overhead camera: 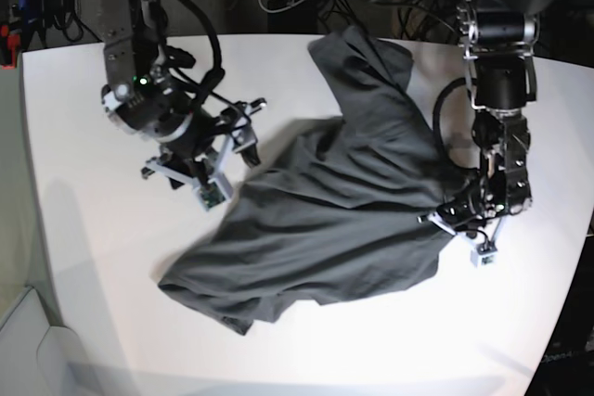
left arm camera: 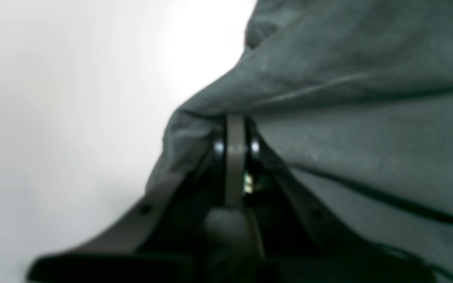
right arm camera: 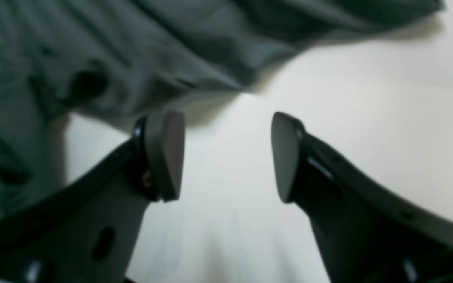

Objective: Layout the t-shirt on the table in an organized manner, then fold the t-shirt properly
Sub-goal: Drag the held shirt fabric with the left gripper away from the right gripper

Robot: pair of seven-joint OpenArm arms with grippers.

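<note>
while left fingers (left arm camera: 235, 129) pinch the t-shirt (overhead camera: 325, 201), lying diagonally, right fingers (right arm camera: 163, 157) gape wide.

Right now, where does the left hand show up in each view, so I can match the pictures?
Left wrist: left hand at centre, shut on the t-shirt.
Right wrist: not in view.
Base: right side, at the shirt's edge.
Shared landmark: the white table.
</note>
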